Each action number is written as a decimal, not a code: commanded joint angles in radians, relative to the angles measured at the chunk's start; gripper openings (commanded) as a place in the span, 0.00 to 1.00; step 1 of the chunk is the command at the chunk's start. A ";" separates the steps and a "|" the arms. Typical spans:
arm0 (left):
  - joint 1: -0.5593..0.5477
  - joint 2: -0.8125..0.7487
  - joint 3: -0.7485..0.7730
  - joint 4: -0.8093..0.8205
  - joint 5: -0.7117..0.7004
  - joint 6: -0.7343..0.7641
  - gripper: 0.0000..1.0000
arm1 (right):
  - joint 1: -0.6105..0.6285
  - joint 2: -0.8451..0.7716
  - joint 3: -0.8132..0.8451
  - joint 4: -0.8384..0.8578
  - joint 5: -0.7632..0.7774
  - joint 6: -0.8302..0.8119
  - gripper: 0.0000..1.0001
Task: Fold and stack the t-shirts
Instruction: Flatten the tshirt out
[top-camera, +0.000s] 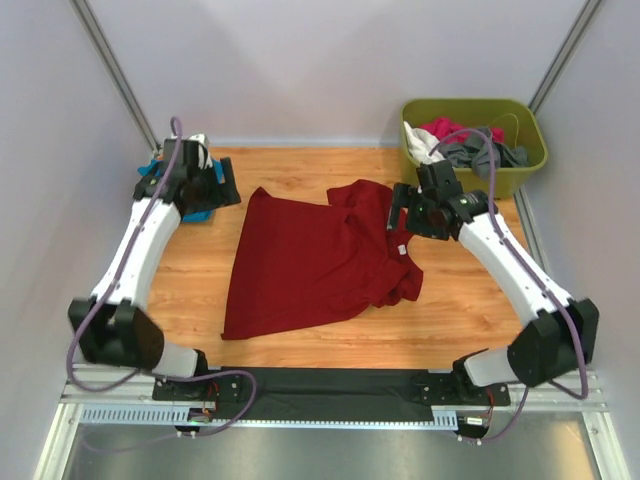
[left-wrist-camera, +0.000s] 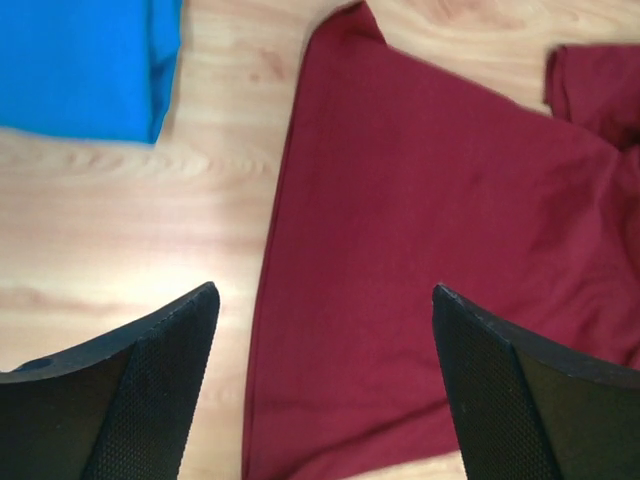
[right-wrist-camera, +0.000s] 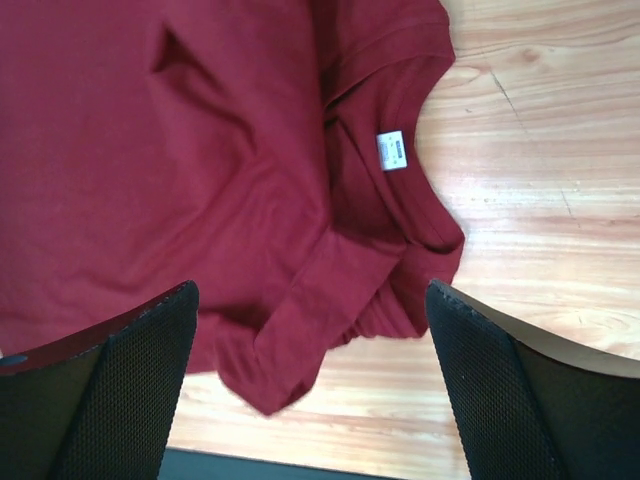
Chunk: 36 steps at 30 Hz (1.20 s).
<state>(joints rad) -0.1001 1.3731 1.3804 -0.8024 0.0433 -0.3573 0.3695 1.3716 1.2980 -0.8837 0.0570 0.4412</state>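
The dark red shirt (top-camera: 320, 265) lies spread in the middle of the table (top-camera: 470, 310), its collar side with the white label (right-wrist-camera: 392, 151) bunched, and the teal-blue shirt (left-wrist-camera: 80, 60) sits flat at the far left. The left gripper (left-wrist-camera: 322, 330) hovers beside the red shirt and the right gripper above it, both with fingers wide apart and empty, so the laying-out step seems in hand; the next move likely calls for a fresh pinch on the rumpled edge to flatten it. The green basket (top-camera: 530, 165) at the far right holds pink, white and grey garments.

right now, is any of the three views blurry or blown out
Top external: even, soft light, no glare. Left wrist: dark red shirt slightly soft, pale table near washed out. Right wrist: sharp, white label clear but print unreadable.
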 joint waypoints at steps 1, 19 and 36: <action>0.005 0.227 0.103 0.133 0.012 0.023 0.92 | -0.007 0.119 0.064 0.072 0.015 0.087 0.96; -0.013 0.903 0.692 0.180 0.115 0.123 0.86 | -0.026 0.498 0.414 -0.004 -0.002 0.004 0.97; -0.052 1.034 0.753 0.200 0.090 0.127 0.80 | -0.047 0.604 0.589 -0.101 0.001 -0.021 0.98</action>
<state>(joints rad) -0.1581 2.4195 2.0995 -0.6178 0.1486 -0.2401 0.3256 1.9789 1.8534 -0.9642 0.0452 0.4393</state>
